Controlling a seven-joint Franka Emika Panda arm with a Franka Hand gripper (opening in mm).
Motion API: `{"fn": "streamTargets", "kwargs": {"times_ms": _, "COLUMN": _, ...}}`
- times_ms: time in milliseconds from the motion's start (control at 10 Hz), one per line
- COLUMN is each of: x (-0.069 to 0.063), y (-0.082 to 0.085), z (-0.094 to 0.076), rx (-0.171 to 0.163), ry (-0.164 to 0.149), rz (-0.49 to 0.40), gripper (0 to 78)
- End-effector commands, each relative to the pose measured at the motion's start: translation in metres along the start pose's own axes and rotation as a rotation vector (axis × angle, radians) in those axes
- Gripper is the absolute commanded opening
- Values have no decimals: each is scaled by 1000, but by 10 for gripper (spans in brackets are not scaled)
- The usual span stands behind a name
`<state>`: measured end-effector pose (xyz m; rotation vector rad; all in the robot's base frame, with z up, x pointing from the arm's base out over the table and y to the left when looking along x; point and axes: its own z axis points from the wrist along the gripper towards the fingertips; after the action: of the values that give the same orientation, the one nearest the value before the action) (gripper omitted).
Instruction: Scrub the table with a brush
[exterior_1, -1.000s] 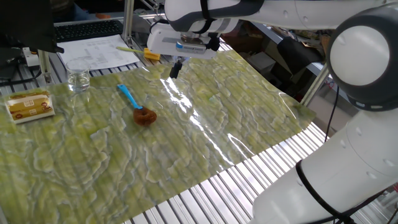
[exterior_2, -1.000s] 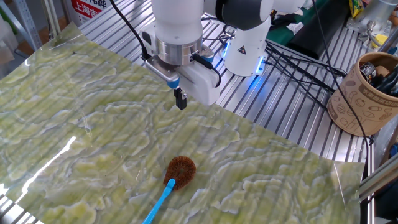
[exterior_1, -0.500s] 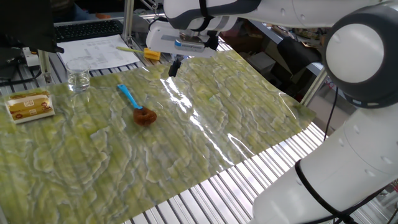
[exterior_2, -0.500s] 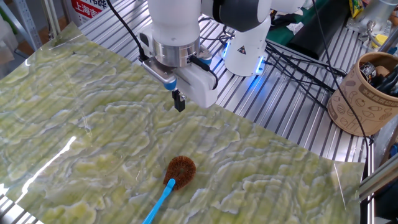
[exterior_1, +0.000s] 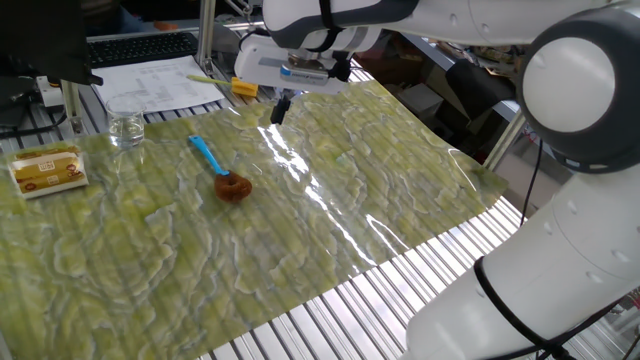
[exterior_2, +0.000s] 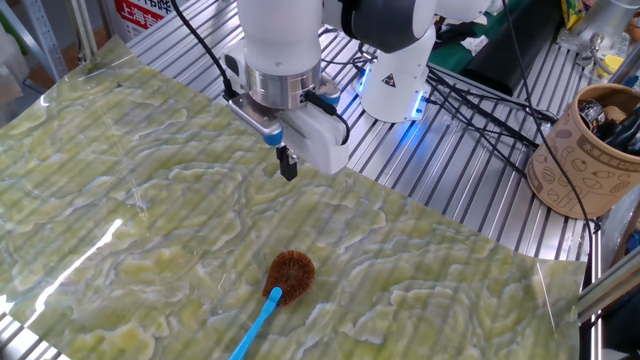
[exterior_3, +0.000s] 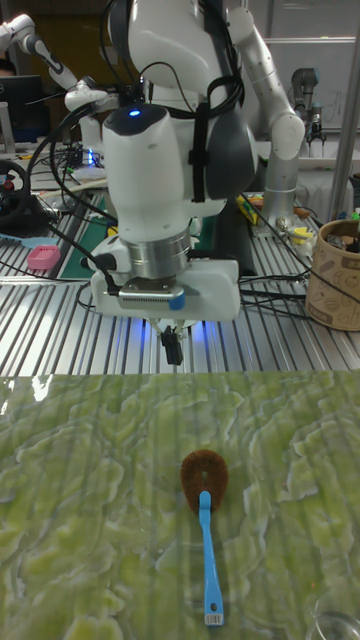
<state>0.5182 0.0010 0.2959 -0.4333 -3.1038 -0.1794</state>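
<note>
The gripper (exterior_2: 288, 164) hangs above the far part of the sheet (exterior_2: 150, 230), near the edge closest to the robot base. Its two dark fingers (exterior_3: 172, 348) point straight down, pressed together with no visible gap, and nothing is between them. The fingertips are clear of the surface.

The brush (exterior_2: 276, 290) lies flat on the sheet, well apart from the gripper and untouched. In the tall fixed view its brown head (exterior_3: 204, 474) points toward the robot and its blue handle (exterior_3: 208, 563) runs straight away from it. Open sheet surrounds the brush on all sides.

The sheet is glossy and wrinkled, with a bright glare streak across the middle in one fixed view (exterior_1: 300, 180). It covers most of the table (exterior_1: 380, 300); bare ribbed slats show along the near edge in that view and around the robot base in the other fixed view (exterior_2: 440, 190). One sheet corner (exterior_1: 497, 190) reaches the table's edge.

A tan box (exterior_1: 47, 169) lies on the sheet near one end, well apart from the brush. A clear glass (exterior_1: 126, 128) stands on the sheet near its edge, beside loose papers (exterior_1: 160, 82). A brown patterned cup (exterior_2: 585, 150) stands on the slats past the sheet; it holds dark items that cannot be identified. Black cables (exterior_2: 480, 100) run across the slats between the base and the cup.
</note>
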Motion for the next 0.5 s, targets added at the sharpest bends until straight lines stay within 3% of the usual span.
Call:
{"fn": "streamTargets", "kwargs": {"times_ms": 100, "x": -14, "y": 2, "z": 4, "rx": -19, "ry": -18, "rz": 24, "gripper": 0}}
{"fn": "streamTargets", "kwargs": {"times_ms": 500, "x": -23, "y": 4, "z": 6, "rx": -20, "ry": -24, "rz": 34, "gripper": 0}}
